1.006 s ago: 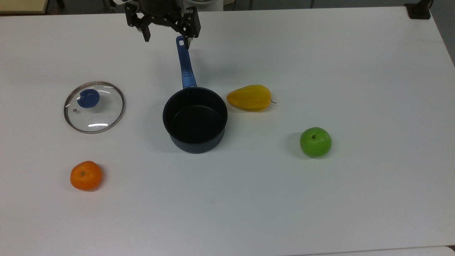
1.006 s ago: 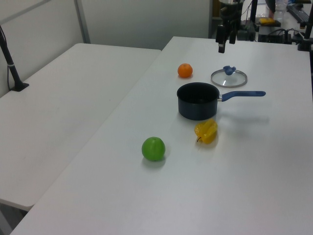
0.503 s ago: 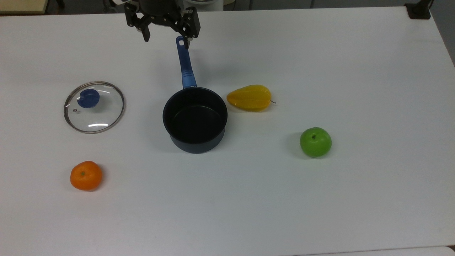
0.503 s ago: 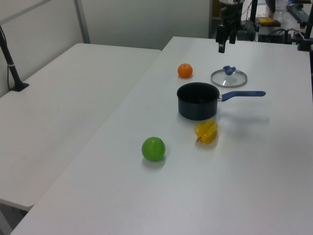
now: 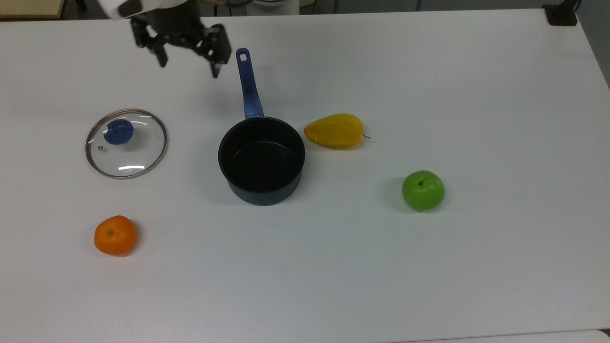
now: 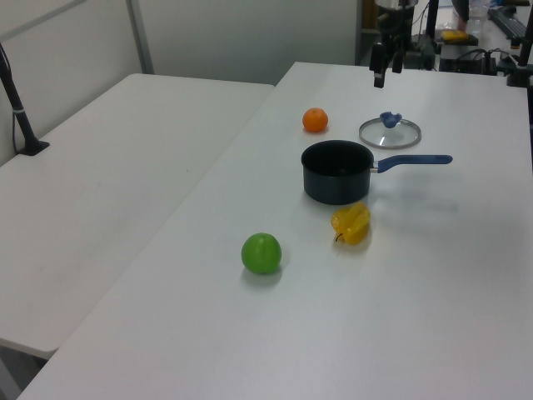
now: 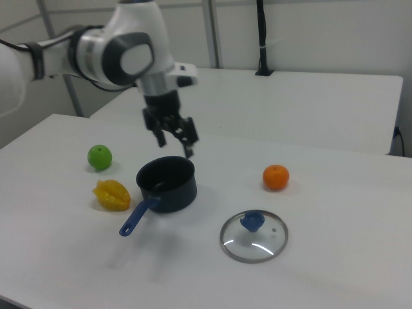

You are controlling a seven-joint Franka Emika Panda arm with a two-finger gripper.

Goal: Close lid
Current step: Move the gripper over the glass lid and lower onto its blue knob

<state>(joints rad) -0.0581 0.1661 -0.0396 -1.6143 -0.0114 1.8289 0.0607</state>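
A big white table (image 6: 391, 317) fills the room's middle. Beside it stands a second white table (image 6: 100, 192), with a thin gap between them. A black pole (image 6: 18, 108) stands on that second table. Behind are pale walls (image 6: 250, 33) with grey metal posts (image 6: 140, 37).

Blue-knobbed clear lid (image 5: 126, 143), dark pot (image 5: 261, 161), blue handle (image 5: 248, 83)

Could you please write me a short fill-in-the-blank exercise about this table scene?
1. The lid lies flat on the ____.
2. The pan holds ____.
3. The fruit nearest the lid is the ____.
4. The gripper has its fingers ____.

Missing words: table; nothing; orange; open
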